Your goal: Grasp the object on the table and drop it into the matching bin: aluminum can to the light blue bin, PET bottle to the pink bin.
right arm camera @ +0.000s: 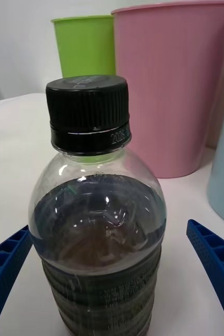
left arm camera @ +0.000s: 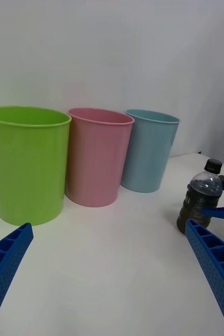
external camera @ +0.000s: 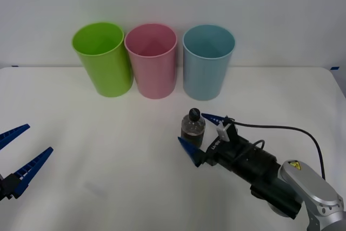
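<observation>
The PET bottle (external camera: 193, 127), clear with a black cap and dark label band, stands upright on the white table (external camera: 108, 150) in front of the light blue bin (external camera: 208, 67). My right gripper (external camera: 193, 129) is open around it, one blue finger on each side and neither touching it in the right wrist view, where the bottle (right arm camera: 98, 210) stands between the fingers (right arm camera: 212, 260). The pink bin (external camera: 153, 62) stands behind, left of the light blue one. My left gripper (external camera: 39, 138) hangs open at the table's left front, far from the bottle (left arm camera: 198, 202).
A lime green bin (external camera: 104, 60) stands left of the pink bin, and the three form a row at the back of the table. A black cable arcs from the right wrist. Bare tabletop lies between the two arms.
</observation>
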Robot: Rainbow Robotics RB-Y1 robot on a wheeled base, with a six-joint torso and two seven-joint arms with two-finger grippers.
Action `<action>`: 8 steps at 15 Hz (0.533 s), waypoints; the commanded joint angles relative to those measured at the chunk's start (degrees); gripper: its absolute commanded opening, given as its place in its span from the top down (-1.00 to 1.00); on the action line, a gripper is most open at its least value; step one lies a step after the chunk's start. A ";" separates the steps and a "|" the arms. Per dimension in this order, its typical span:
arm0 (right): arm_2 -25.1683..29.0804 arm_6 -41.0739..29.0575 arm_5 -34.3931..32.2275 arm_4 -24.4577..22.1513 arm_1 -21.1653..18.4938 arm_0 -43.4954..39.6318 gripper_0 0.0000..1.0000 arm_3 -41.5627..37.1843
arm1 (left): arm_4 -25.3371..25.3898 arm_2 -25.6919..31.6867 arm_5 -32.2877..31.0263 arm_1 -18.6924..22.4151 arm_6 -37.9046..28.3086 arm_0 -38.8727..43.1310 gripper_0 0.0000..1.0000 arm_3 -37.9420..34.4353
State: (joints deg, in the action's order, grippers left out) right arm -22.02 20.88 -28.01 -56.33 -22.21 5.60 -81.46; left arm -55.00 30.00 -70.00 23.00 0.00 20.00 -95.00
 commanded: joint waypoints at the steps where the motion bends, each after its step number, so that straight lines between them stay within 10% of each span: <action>1: -0.30 0.21 0.68 -0.01 0.59 0.11 -1.00 0.08 | 0.00 0.00 0.00 0.00 0.00 0.00 -1.00 0.00; 4: -0.39 0.30 1.38 -0.62 1.21 0.20 -1.00 -0.01 | 0.00 0.00 0.00 0.00 0.00 0.00 -1.00 0.00; 5: -0.30 0.30 1.65 -0.80 1.38 0.20 -0.46 0.08 | 0.00 0.00 0.00 0.00 0.00 0.00 -1.00 0.00; 6: -0.30 0.30 2.00 -1.15 1.73 0.20 0.81 -0.01 | 0.00 0.00 0.00 0.00 0.00 0.00 -1.00 0.00; 8: -0.30 0.30 2.44 -1.50 2.09 0.20 1.00 0.08 | 0.00 0.00 0.00 0.00 0.00 0.00 -1.00 0.00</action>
State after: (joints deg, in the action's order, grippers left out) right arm -22.34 21.14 -25.72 -57.73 -20.26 5.80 -81.45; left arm -55.00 30.00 -70.00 23.00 0.00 20.00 -95.00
